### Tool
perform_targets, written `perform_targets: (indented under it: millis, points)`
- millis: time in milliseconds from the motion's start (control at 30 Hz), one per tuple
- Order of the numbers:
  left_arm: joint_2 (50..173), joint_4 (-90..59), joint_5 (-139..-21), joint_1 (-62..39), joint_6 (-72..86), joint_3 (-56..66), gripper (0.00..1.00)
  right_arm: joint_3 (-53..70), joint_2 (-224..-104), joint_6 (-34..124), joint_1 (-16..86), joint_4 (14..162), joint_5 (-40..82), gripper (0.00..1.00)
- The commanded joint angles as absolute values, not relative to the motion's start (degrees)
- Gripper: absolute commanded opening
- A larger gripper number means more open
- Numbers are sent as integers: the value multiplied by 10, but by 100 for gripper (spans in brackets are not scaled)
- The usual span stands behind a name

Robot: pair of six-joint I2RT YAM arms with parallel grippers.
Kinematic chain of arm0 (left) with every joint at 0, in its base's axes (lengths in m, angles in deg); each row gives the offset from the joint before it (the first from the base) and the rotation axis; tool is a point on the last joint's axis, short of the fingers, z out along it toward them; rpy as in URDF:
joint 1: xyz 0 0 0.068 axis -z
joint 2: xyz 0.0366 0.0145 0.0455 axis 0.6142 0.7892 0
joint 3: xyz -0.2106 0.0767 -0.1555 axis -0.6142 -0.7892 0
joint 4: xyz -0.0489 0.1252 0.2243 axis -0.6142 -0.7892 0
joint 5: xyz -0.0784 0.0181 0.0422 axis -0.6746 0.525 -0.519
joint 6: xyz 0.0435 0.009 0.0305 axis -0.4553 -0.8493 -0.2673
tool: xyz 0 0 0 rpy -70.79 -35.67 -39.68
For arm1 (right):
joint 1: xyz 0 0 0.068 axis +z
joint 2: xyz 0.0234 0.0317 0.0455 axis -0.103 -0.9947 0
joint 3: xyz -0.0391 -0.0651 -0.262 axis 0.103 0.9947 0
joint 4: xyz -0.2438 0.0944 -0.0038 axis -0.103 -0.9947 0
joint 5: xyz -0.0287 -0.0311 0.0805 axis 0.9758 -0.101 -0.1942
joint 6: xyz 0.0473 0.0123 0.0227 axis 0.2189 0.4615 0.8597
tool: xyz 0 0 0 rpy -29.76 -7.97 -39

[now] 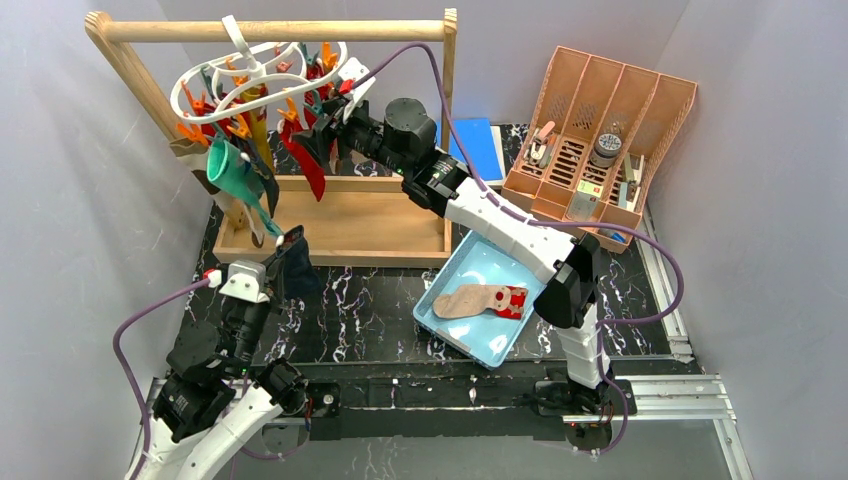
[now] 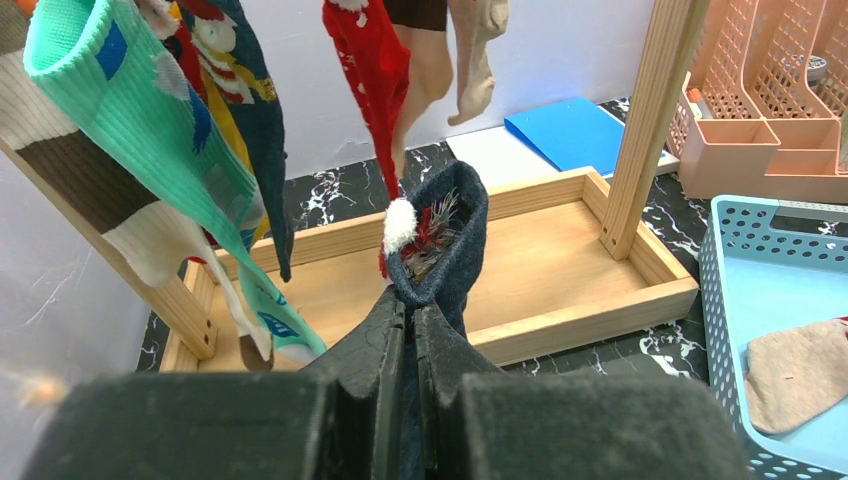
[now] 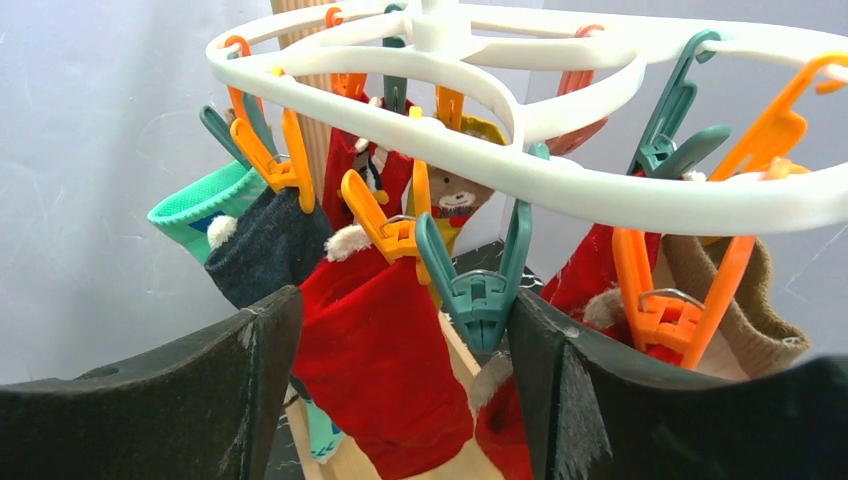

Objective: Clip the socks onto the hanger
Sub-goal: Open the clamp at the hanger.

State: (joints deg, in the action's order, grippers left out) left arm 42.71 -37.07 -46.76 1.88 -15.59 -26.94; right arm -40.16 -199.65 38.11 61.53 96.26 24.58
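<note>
- left fingers [image 2: 395, 312] pinched fully together on the navy sock [image 2: 452, 235]; it stands upright out of them, open cuff on top, long axis vertical
- in the top view that sock sits left of centre, low over the near edge of the wooden frame [image 1: 340, 250]
- hanger [image 1: 250, 75] lies up and away from it, upper left of frame, well apart; sock needs to go up and forward
- right fingers [image 3: 268, 345] spread wide, holding nothing, straddling a teal clip [image 3: 480, 292] under the ring; clip just beside the right-hand finger, contact unclear
- right arm stretched far out to the hanger, so nearer; left arm bent low, wrist up
- tan sock [image 1: 468, 300] lies in the blue tray [image 1: 440, 328], centre right
</note>
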Motion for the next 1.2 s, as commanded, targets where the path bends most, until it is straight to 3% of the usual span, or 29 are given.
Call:
perform_targets:
  millis: [0, 267, 467, 767, 967, 1167]
  points:
    - [424, -359, -467, 21, -160, -272, 0, -429, -1968, 364, 614, 1005, 255, 80]
    - [425, -356, -469, 20, -162, -274, 0, -446, -1978, 354, 614, 1013, 262, 67]
    - [425, -353, -470, 20, -164, -274, 0, -474, -1995, 355, 614, 1006, 264, 72]
    - [428, -350, -472, 20, -170, -274, 0, -511, -2024, 356, 615, 990, 265, 71]
    - [429, -346, -474, 20, -169, -279, 0, -511, -2028, 354, 614, 985, 267, 61]
    - [435, -334, -473, 21, -170, -282, 0, -512, -2028, 354, 614, 982, 268, 42]
